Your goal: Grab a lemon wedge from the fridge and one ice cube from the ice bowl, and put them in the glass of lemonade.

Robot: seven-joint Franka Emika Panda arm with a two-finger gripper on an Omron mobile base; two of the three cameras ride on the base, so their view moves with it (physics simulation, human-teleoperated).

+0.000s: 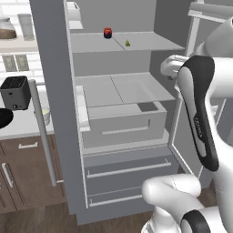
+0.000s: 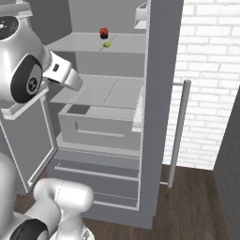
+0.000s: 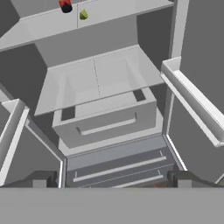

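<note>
Lemon wedge (image 1: 128,43) sits on the upper fridge shelf (image 1: 150,43), small yellow-green piece, just beside a red-topped dark jar (image 1: 108,32) but apart from it. In the hand view both sit at the top edge, wedge (image 3: 83,15) right of the jar (image 3: 65,5). Fridge (image 2: 159,93) has both doors swung wide, so the shelf front is reachable; that's why the arm is parked facing the opening.

Hand (image 3: 112,181) is spread fully, nothing between the fingers (image 3: 41,179), pointing into the fridge well below the wedge's shelf, roughly toward the inner crisper drawer (image 1: 123,123). Judgement: fetch step is just starting, hand needs to go up and forward to the shelf.

Room: shelf has plenty of bare surface around the wedge, open approach from the front. Edges to mind: shelf front lip, the jar close on one side, the door bins (image 3: 192,100) sticking in from the open doors on both sides of the hand view. Glass shelf over the crisper (image 2: 103,91) juts out below, so a straight rise close in could clip it.

On the tabletop (image 1: 22,129) left of the fridge: toaster (image 1: 15,92), the glass of lemonade (image 1: 44,116) partly behind the door handle (image 1: 43,132), and the ice bowl (image 1: 4,117) cut by the frame edge. Ice cube not discernible.
</note>
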